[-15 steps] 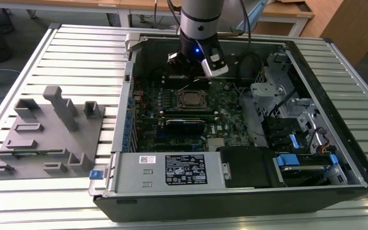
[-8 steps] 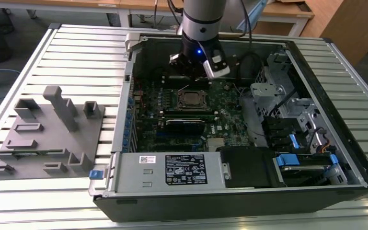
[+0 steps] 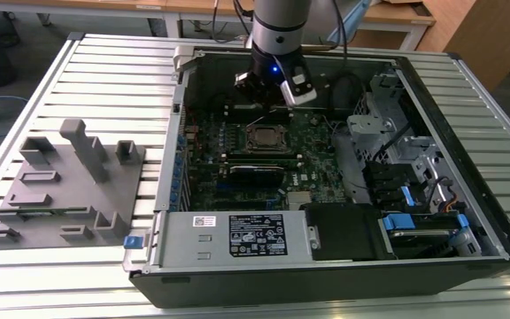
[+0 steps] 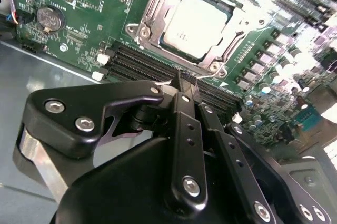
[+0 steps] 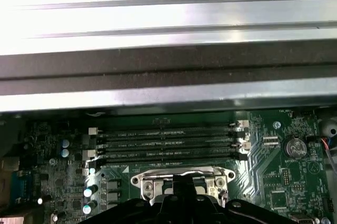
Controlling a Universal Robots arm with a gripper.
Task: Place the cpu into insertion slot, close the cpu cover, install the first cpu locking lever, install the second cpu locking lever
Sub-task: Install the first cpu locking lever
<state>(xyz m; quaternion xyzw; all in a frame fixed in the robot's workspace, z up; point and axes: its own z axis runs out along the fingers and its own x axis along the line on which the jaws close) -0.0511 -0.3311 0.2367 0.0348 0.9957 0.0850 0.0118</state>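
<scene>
Looking at the exterior view first, we see the tool (image 3: pixel 273 90) hanging inside the open case (image 3: pixel 467 219), just beyond the socket, where the cpu (image 3: pixel 263 136) lies on the board (image 3: pixel 313 143). In the second wrist view the cpu (image 4: pixel 194 23) sits in its slot with the cover (image 4: pixel 153 9) lying flat around it. The tool (image 4: pixel 182 83) has its fingers drawn together over the memory slots (image 4: pixel 139 63), near the cover's edge; whether anything thin is pinched between them we cannot tell. In the first wrist view the tool (image 5: pixel 181 195) sits just at the cover (image 5: pixel 179 172), with the memory slots (image 5: pixel 166 142) beyond. Our worry is that a closed tip driven down off line could scrape the slots or the board. It could also press one side of the cover and load the cpu unevenly.
</scene>
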